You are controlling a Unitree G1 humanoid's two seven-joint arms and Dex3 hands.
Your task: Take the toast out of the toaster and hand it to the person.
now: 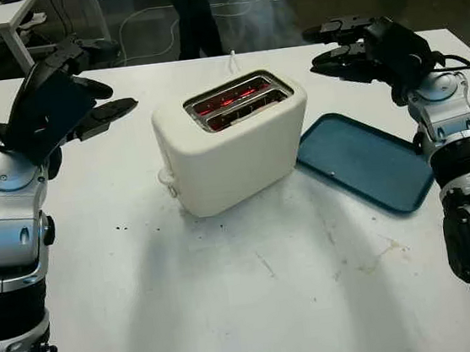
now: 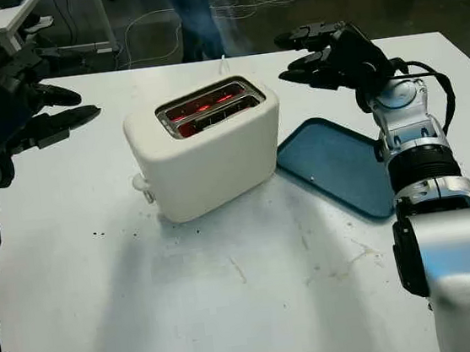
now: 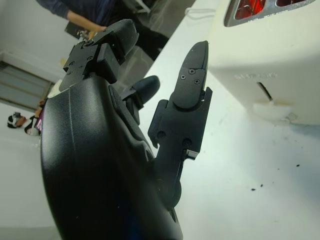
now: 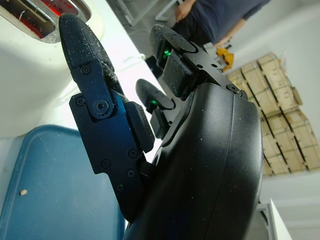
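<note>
So the white toaster point(image 1: 231, 142) sat pretty much dead centre of the frame on the white table point(image 1: 233, 312), both slots glowing red inside. Couldn't actually make out any toast in those slots, just the red glow, so no idea where exactly it sat. The lever knob point(image 1: 167, 179) stuck out on the toaster's lower-left end.

Left hand point(image 1: 82, 104) was up in the upper left of the frame, hovering above the table well apart from the toaster, open and holding nothing. Right hand point(image 1: 348, 48) was in the upper right, also open and empty, above the table just past the far corner of the blue tray point(image 1: 365, 161). That tray lay flat right of centre, its near-left corner just beside the toaster's base, with a small crumb point(image 4: 22, 192) on it.

A person point(image 1: 195, 15) stood at the top centre, behind the table's far edge.
</note>
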